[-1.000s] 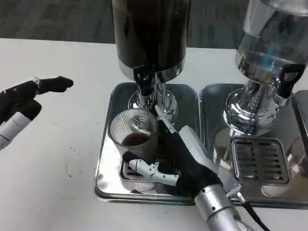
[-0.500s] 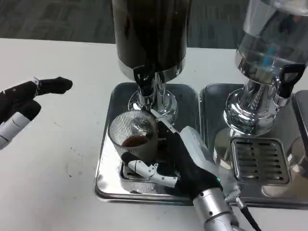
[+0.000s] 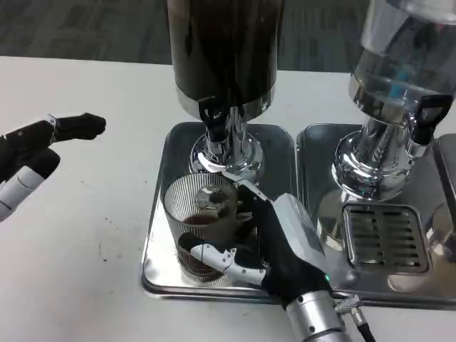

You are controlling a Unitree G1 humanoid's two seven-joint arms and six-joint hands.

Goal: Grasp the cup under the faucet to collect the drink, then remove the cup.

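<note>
A clear ribbed cup (image 3: 196, 217) with a little dark drink in its bottom stands on the left metal drip tray (image 3: 158, 242), just in front of the black faucet (image 3: 214, 117) of the dark drink dispenser (image 3: 224, 50). My right hand (image 3: 281, 246) grips the cup from the right, thumb curled across its lower front and fingers behind it. At the picture's left edge my left hand (image 3: 35, 153) hovers over the white table, fingers pointing right and holding nothing.
A second dispenser (image 3: 399, 78) with a clear tank stands at the right on its own tray, which has a slotted grate (image 3: 385, 239). White table surface (image 3: 78, 242) lies to the left of the trays.
The cup has come slightly toward me and lower on the tray with my right hand around it. The left hand has stayed where it was.
</note>
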